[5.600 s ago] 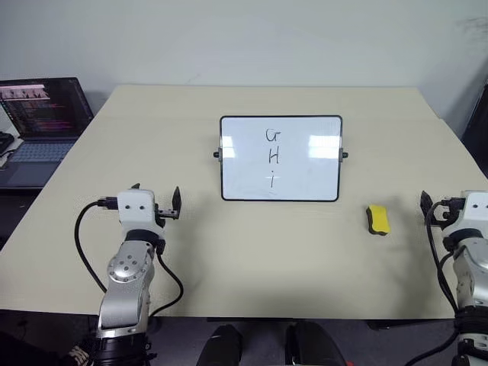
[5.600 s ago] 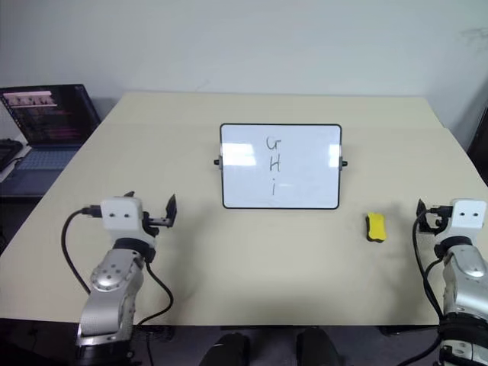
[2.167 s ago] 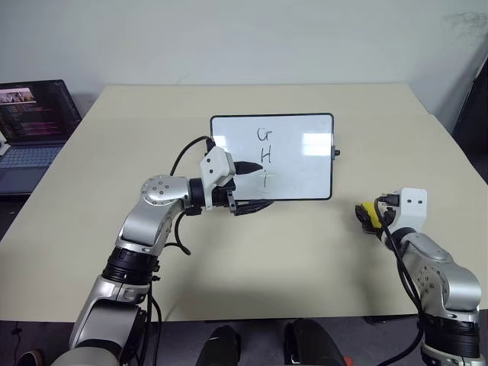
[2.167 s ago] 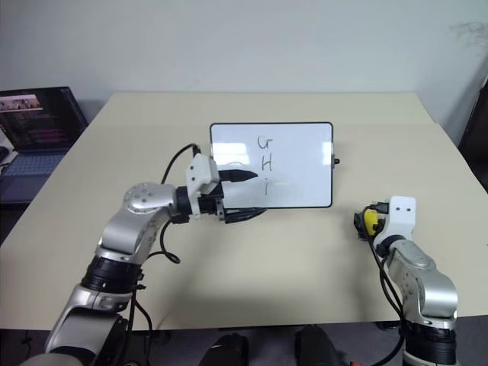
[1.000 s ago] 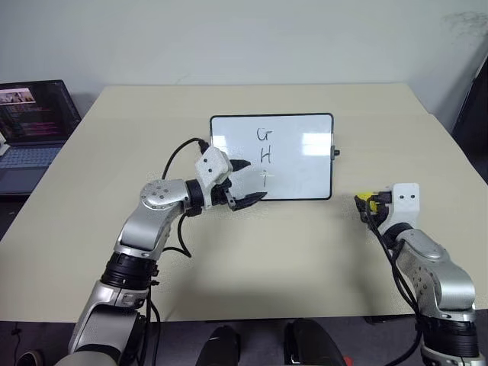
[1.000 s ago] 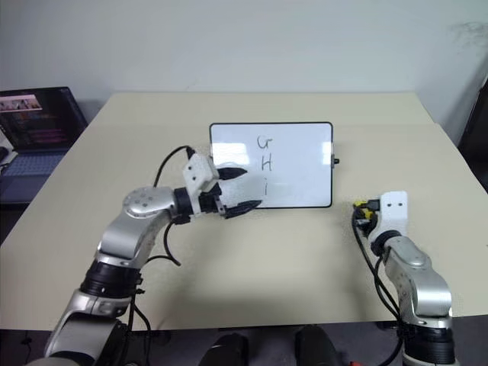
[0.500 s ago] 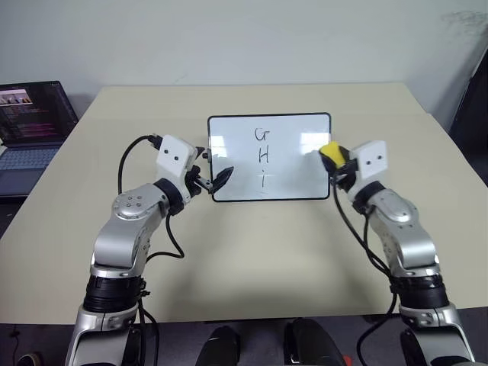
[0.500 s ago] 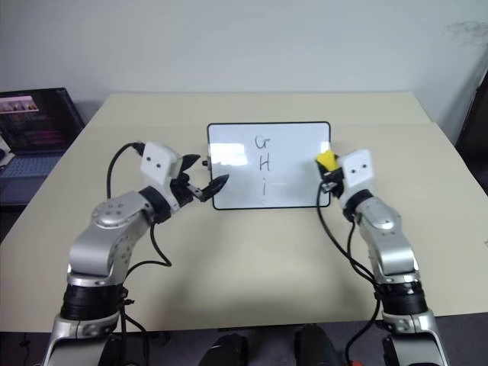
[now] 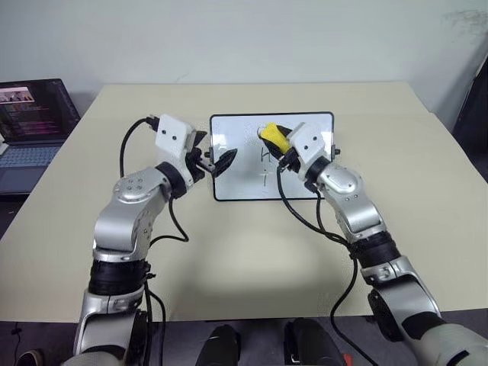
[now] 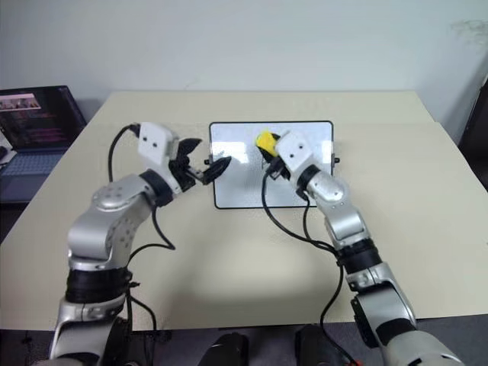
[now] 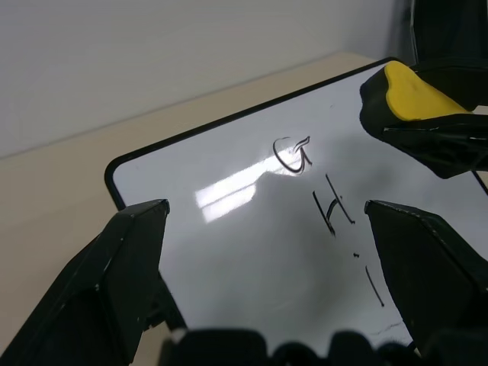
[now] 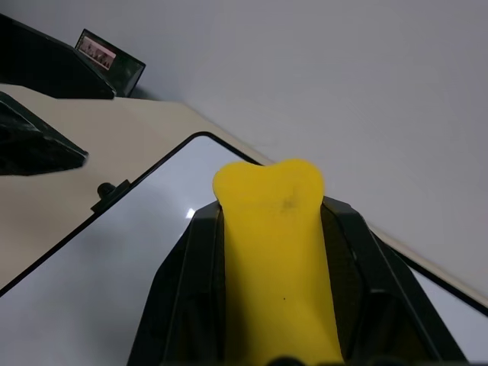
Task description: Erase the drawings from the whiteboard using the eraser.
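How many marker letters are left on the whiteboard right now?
3: G at the top, H under it, I lowest, one column mid-whiteboard. None erased yet; the eraser sits beside the G.

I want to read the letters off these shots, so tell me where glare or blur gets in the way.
Left wrist view: a bright glare streak on the whiteboard sits beside the G, all the letters readable. Left eye view: pale reflections on the board, and the eraser in the right gripper covers the top letter. Right wrist view: the eraser looms soft and close, no letters visible.
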